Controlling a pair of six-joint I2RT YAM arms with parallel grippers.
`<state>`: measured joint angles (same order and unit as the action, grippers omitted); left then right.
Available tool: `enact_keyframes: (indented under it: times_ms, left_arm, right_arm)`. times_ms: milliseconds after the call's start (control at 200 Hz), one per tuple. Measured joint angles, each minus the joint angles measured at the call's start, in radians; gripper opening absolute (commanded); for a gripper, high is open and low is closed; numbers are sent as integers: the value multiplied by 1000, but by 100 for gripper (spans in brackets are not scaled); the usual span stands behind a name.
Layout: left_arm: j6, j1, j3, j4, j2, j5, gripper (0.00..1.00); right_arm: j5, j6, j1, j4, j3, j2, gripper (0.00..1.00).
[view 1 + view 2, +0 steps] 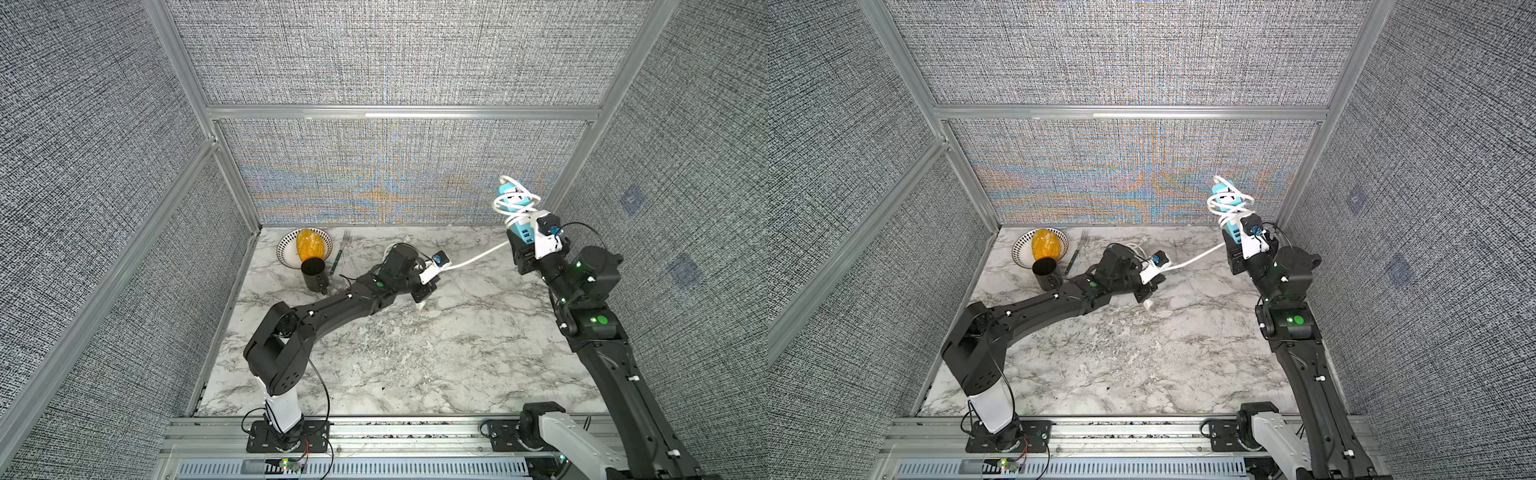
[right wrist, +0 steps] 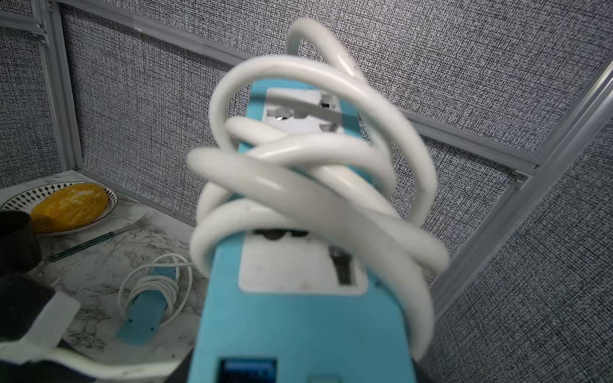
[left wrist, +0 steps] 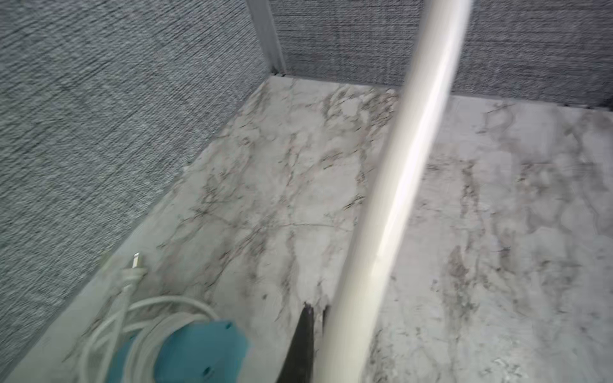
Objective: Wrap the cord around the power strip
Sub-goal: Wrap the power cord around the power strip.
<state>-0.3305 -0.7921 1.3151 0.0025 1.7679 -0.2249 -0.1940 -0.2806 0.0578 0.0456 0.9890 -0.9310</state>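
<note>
A blue power strip (image 1: 509, 198) (image 2: 298, 318) is held level in the air at the back right, its near end in my shut right gripper (image 1: 520, 248). Several loose loops of white cord (image 2: 298, 172) circle its far half. From the strip the cord (image 1: 478, 258) slopes down to the table's middle. There my left gripper (image 1: 423, 293) (image 3: 316, 308) is shut on it. In the left wrist view the cord (image 3: 398, 185) runs thick and blurred past the black fingertips (image 3: 303, 331). A short white piece pokes out below the left gripper.
A second blue strip (image 2: 146, 308) (image 3: 199, 351) wrapped in white cord lies on the marble behind my left arm. At the back left are a patterned bowl (image 1: 286, 249) holding a yellow-orange item, a black cup (image 1: 313, 274) and a green-handled fork (image 1: 340, 249). Fabric walls enclose three sides.
</note>
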Motion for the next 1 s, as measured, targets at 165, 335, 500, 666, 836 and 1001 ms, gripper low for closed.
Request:
enact_keyframes:
  times_ms: [165, 335, 500, 666, 836, 1001]
  left_arm:
    - [-103, -1, 21, -111, -86, 58, 0]
    - [-229, 2, 78, -210, -171, 82, 0]
    - [-372, 2, 206, -329, -178, 128, 0]
    - [-507, 3, 348, -424, -124, 211, 0]
    - [-591, 3, 463, -486, -88, 219, 0]
    - [-645, -5, 576, -539, -49, 178, 0]
  right_arm:
    - [17, 11, -20, -50, -14, -16, 0]
    - [17, -23, -25, -122, -47, -87, 0]
    - [-47, -70, -18, -169, -70, -126, 0]
    - [-114, -128, 5, -182, -79, -137, 0]
    - [-181, -198, 65, -250, -74, -193, 0]
    - [-287, -240, 93, -256, -105, -200, 0]
